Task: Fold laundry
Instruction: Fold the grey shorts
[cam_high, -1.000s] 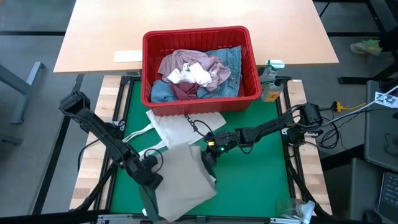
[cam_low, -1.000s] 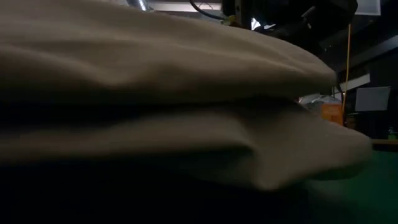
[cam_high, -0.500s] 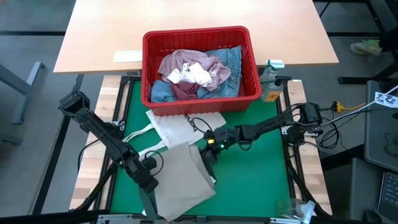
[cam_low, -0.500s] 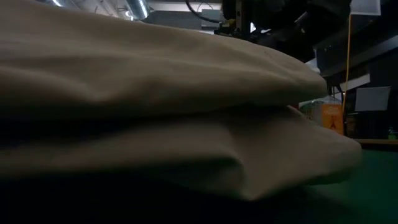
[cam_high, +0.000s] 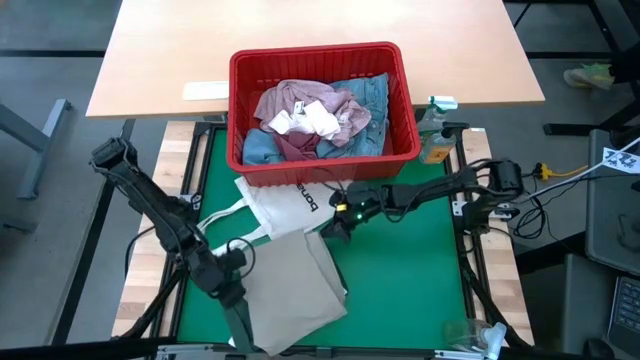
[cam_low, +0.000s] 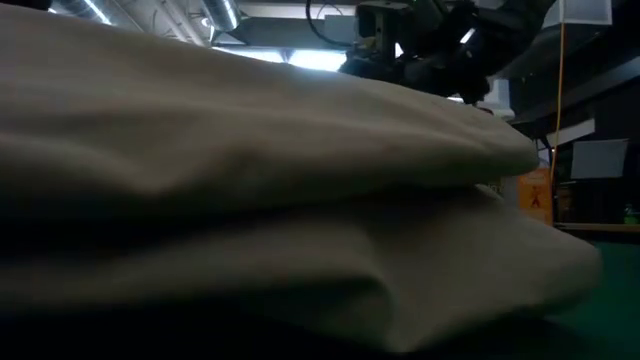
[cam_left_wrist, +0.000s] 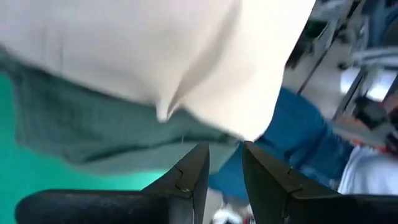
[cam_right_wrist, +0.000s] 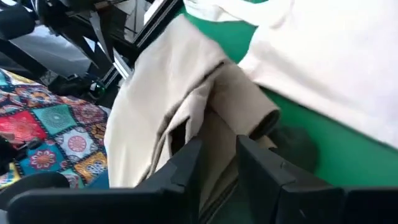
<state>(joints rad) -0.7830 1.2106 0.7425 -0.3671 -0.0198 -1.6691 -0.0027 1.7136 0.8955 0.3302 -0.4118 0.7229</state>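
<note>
The folded beige trousers (cam_high: 290, 285) lie flat on the green mat (cam_high: 400, 280), over a dark green top (cam_high: 237, 322) whose edge shows at their near left. My left gripper (cam_high: 232, 292) stands open beside the trousers' left edge; its wrist view shows the gripper (cam_left_wrist: 225, 171) with nothing between its fingers, short of the trousers (cam_left_wrist: 155, 50) and the green top (cam_left_wrist: 93, 137). My right gripper (cam_high: 332, 228) hangs open just beyond the trousers' far right corner. In its own view the gripper (cam_right_wrist: 217, 165) is bare and the trousers (cam_right_wrist: 168, 106) lie ahead.
A white tote bag (cam_high: 290, 205) lies on the mat between the trousers and the red basket (cam_high: 320, 60). The basket holds a pink top (cam_high: 300, 100), blue jeans (cam_high: 370, 95) and white socks (cam_high: 310, 120). A bottle (cam_high: 435, 140) stands right of it. The mat's right half is bare.
My right gripper has drawn off the trousers' right edge toward the table's far edge. My left gripper has risen. The trousers have stayed folded where they were.
</note>
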